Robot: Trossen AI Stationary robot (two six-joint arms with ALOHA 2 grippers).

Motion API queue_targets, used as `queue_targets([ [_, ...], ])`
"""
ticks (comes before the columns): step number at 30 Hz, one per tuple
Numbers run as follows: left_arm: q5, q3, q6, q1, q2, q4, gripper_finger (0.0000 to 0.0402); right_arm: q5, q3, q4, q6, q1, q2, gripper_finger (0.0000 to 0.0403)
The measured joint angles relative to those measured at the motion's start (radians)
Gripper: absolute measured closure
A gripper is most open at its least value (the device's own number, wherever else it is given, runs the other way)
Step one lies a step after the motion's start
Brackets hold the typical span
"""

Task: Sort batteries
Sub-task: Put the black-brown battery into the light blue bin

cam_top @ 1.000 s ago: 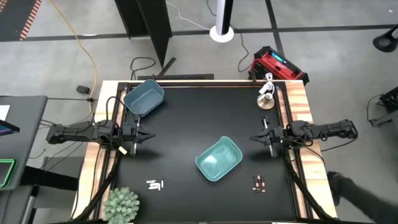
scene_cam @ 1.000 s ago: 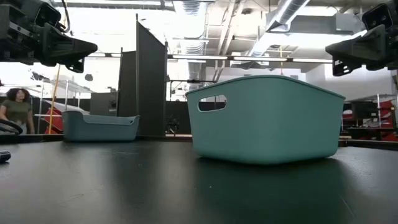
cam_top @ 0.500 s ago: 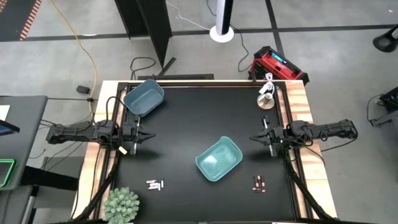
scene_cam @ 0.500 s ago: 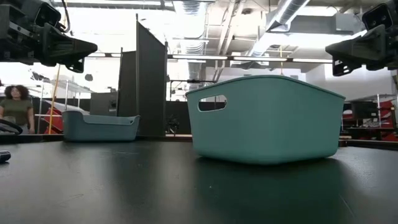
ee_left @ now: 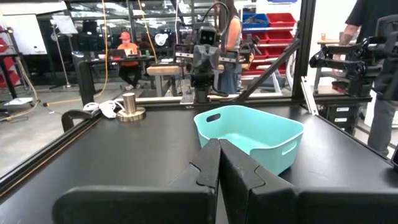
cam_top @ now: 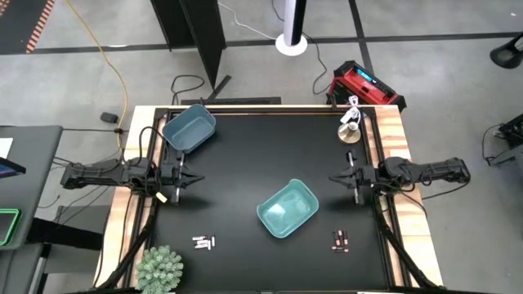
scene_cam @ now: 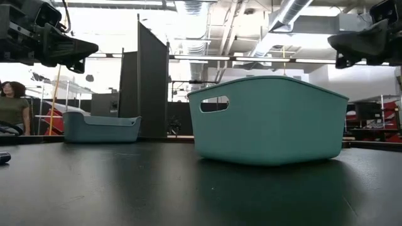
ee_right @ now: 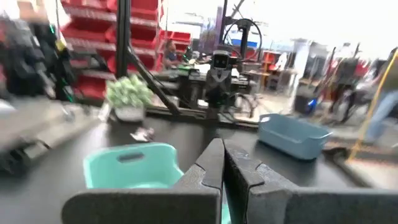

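Note:
The white batteries [cam_top: 204, 242] lie flat on the black table near its near-left corner, and they also show as the pale batteries [ee_right: 143, 134] in the right wrist view. The dark batteries [cam_top: 340, 240] with reddish marks lie near the near-right corner. A teal bin [cam_top: 288, 208] stands in the table's middle, toward the near side. A blue bin [cam_top: 189, 128] stands at the far-left corner. My left gripper [cam_top: 194, 177] hovers shut over the left edge, its fingertips [ee_left: 211, 155] together. My right gripper [cam_top: 333, 180] hovers shut over the right edge, facing it.
A green plant [cam_top: 159, 269] sits at the near-left corner. A round metal weight with a white cord [cam_top: 350, 131] sits at the far-right corner. Bare black table [cam_top: 253, 155] lies between the two grippers. A person [scene_cam: 9, 113] stands in the room beyond.
My right gripper has started to move: in the low view its outline has shifted and tipped a little, and its wrist picture is smeared. My left arm has kept still. The person in the background has walked to the side.

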Motion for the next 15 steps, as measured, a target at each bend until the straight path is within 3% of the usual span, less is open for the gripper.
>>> queue_targets([
  [5, 0.0, 0.0, -0.001, 0.0, 0.0, 0.046, 0.0397, 0.001, 0.0, 0.06, -0.014, -0.007, 0.001, 0.0376],
  [7, 0.0, 0.0, -0.026, 0.0, 0.0, 0.081, 0.0397, 0.001, 0.0, 0.158, -0.032, -0.015, 0.002, 0.0376],
  [13, 0.0, 0.0, -0.177, 0.0, 0.0, 0.166, 0.0397, 0.002, 0.002, 0.493, 0.111, -0.042, 0.002, 0.0376],
  [15, 0.0, 0.0, -0.192, 0.0, 0.0, 0.187, 0.0397, 0.002, 0.018, 0.511, 0.202, -0.058, 0.001, 0.0376],
])
